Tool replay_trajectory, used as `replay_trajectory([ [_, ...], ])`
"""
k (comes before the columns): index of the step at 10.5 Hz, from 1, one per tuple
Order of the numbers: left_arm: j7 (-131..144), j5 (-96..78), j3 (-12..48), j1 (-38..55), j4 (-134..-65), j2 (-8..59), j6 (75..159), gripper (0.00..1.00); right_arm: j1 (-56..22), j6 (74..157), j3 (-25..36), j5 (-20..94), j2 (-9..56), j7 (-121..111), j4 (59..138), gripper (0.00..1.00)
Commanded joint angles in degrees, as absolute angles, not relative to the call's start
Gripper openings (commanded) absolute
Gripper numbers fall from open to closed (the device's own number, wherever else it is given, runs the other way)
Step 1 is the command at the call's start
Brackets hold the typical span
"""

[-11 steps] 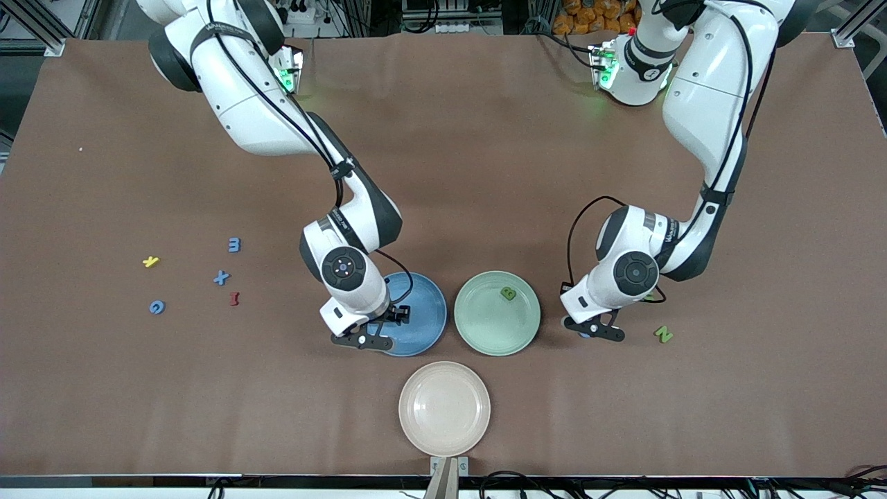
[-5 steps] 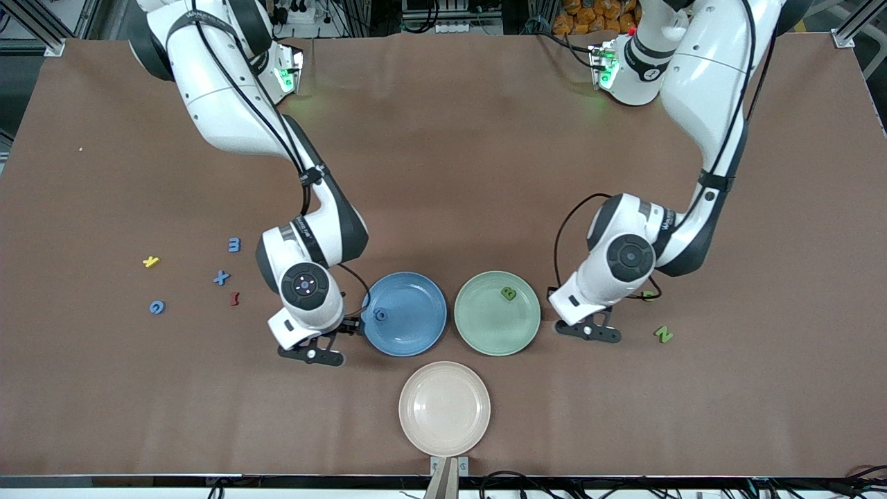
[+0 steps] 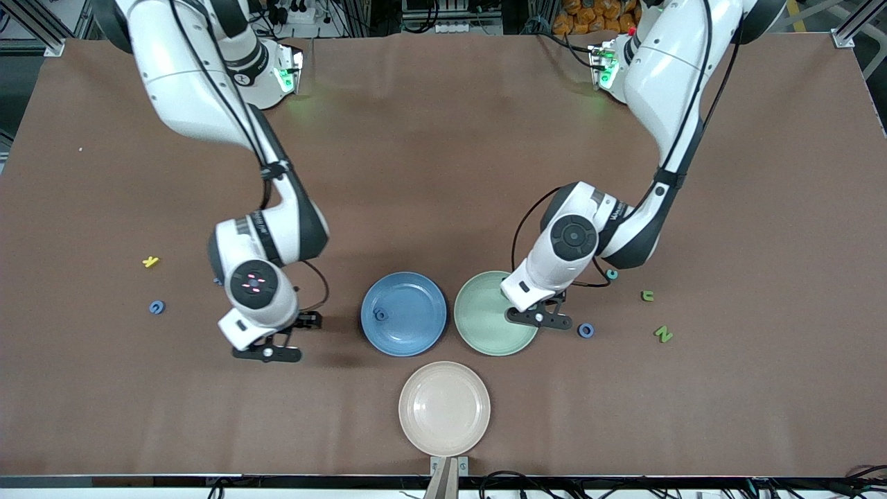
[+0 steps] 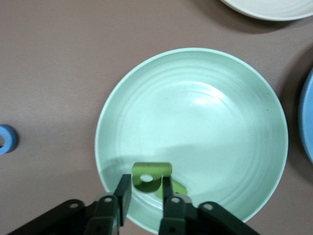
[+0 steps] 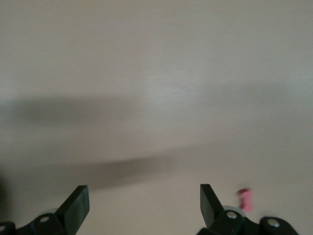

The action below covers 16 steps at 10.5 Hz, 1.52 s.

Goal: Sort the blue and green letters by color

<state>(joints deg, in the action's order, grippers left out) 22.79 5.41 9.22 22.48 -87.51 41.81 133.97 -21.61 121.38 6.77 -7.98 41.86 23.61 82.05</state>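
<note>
Green letter held over the green plate

A green letter point(image 4: 152, 175) sat pinched in the left tool point(image 4: 146, 193) just above the green plate point(image 4: 220, 122); a blue one point(image 3: 380, 314) lay in the blue plate point(image 3: 416, 305). The right tool point(image 5: 144, 205) hung wide and empty over bare tabletop point(image 3: 443, 138). Released near the rim, the letter might bounce out.

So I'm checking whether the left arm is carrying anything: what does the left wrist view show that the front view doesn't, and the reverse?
Only the left wrist view: a small lime-green letter pinched in the left tool over the pale green ribbed plate.
Only the front view: the open right tool over bare table, and a tiny blue letter in the round blue plate.
Both: the green plate, the blue ring-shaped letter beside it, the cream plate's rim.
</note>
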Motion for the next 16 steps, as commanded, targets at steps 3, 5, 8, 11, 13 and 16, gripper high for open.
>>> replay_trajectory([
  [3,23.29,5.01,8.62,20.93,-85.43,41.32,134.83,1.0,-6.89,131.93,5.54,-8.44,28.31,2.51,103.18,1.0],
  [5,19.19,5.36,8.87,14.97,-86.83,39.12,132.91,1.0,-3.17,131.05,5.45,-7.65,28.21,-0.7,103.27,1.0],
  [8,4.23,4.92,9.31,7.4,-88.67,38.5,126.32,1.0,0.87,131.31,5.19,-6.95,29.7,-0.79,103.36,1.0],
  [11,11.06,5.62,8.88,5.9,-97.79,34.2,125.42,1.0,-0.43,134.88,5.19,-5.1,31.28,-0.97,107.56,1.0],
  [13,10.99,9.64,8.96,3.17,-104.29,31.13,128.04,0.97,-0.35,142.27,5.19,-3.44,31.81,0.0,112.04,1.0],
  [16,11.08,10.11,8.97,0.79,-107.75,30.76,133.05,0.86,-0.61,142.55,5.19,-0.35,32.51,0.0,112.41,1.0],
])
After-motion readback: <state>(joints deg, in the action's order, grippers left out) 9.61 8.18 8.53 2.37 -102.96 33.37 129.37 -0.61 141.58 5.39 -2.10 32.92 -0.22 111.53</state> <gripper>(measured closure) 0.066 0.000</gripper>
